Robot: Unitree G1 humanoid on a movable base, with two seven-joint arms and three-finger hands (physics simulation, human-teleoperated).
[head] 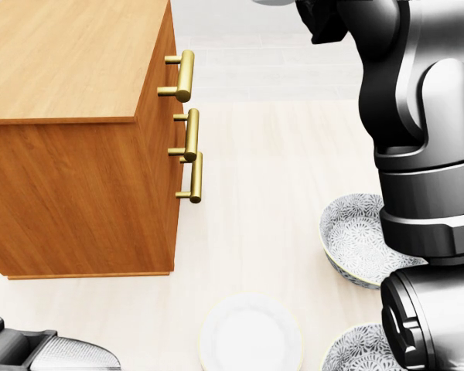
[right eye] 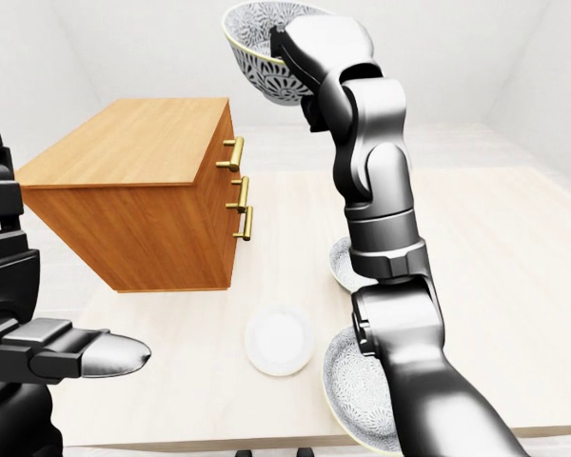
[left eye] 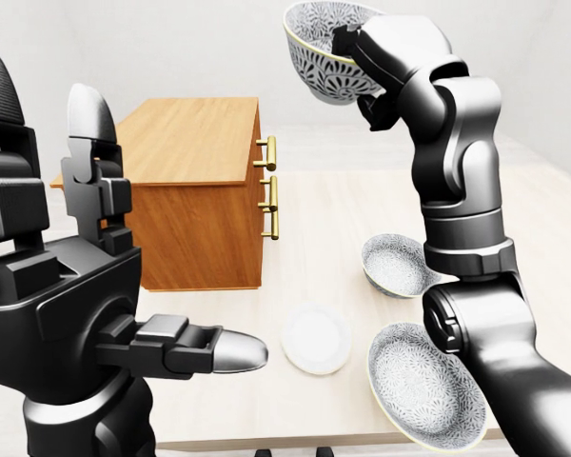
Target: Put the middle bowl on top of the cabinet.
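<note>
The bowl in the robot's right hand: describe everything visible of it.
The bowl is round and deep, ceramic-looking, with a black-and-white floral pattern inside and out and a thin pale yellowish rim. It hangs in the air at the top of the left-eye view, slightly tilted so part of its inside shows, above and to the right of the wooden cabinet. Only the right hand touches it, with its fingers closed over the right-side rim and wall.

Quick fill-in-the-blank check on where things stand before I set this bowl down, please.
The raised bowl is in the robot's ___ hand.
Beside the white plate, ___ other bowls sit on the table.
The cabinet shows ___ gold handles.
Missing words: right; two; three.
</note>
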